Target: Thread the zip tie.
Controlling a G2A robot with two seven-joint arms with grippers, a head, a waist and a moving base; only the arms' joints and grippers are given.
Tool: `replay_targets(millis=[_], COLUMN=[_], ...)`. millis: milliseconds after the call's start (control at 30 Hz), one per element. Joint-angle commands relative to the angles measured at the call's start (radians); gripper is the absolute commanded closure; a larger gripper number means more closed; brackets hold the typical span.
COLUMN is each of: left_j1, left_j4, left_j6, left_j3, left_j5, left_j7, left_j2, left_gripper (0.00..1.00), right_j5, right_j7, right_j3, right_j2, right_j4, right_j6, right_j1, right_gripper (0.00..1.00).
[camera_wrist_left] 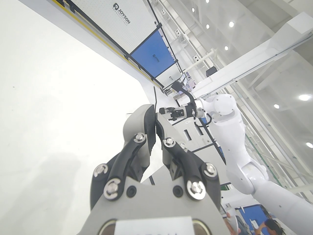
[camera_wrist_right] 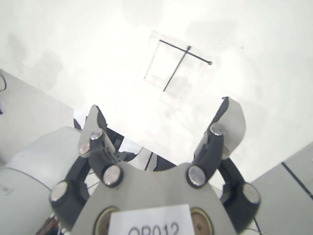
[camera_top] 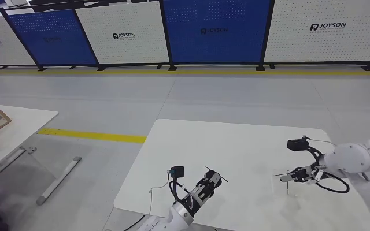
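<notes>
My left gripper (camera_wrist_left: 155,121) is shut on a black zip tie (camera_wrist_left: 154,97), whose thin strap sticks out past the fingertips. In the top view this gripper (camera_top: 211,180) hovers near the table's front edge with the zip tie (camera_top: 217,175) angled across it. My right gripper (camera_wrist_right: 162,108) stands open above a clear square tray (camera_wrist_right: 150,73), with nothing between its fingers. Two more black zip ties (camera_wrist_right: 182,51) lie crossed in that tray. In the top view the right gripper (camera_top: 284,178) is over the table's right side.
The white table (camera_top: 231,150) is bare across its middle and back. A second white table (camera_top: 23,118) stands to the far left across the floor. Blue and white panels (camera_top: 214,29) line the back of the room.
</notes>
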Motion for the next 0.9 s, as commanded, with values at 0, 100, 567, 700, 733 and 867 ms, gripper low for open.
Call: replay_targets(millis=[0, 100, 567, 700, 733, 867], left_j1=[0.000, 0.000, 0.000, 0.000, 0.000, 0.000], left_j4=[0.000, 0.000, 0.000, 0.000, 0.000, 0.000], left_j6=[0.000, 0.000, 0.000, 0.000, 0.000, 0.000], left_j3=[0.000, 0.000, 0.000, 0.000, 0.000, 0.000], left_j5=[0.000, 0.000, 0.000, 0.000, 0.000, 0.000], left_j7=[0.000, 0.000, 0.000, 0.000, 0.000, 0.000], left_j2=[0.000, 0.000, 0.000, 0.000, 0.000, 0.000], left_gripper=[1.00, 1.00, 1.00, 1.00, 1.00, 1.00], right_j5=[0.032, 0.054, 0.103, 0.056, 0.039, 0.012], right_j7=[0.000, 0.000, -0.037, -0.094, -0.100, -0.105], right_j3=[-0.022, -0.027, -0.011, 0.002, 0.007, 0.018], right_j2=[-0.013, -0.017, -0.026, -0.020, -0.019, -0.019], right_j4=[0.017, 0.031, 0.047, -0.015, -0.008, 0.015], right_j6=[0.068, 0.080, 0.279, 0.364, 0.364, 0.364], right_j1=[0.013, 0.019, 0.004, -0.028, -0.032, -0.035], right_gripper=[0.00, 0.00, 0.00, 0.00, 0.00, 0.00])
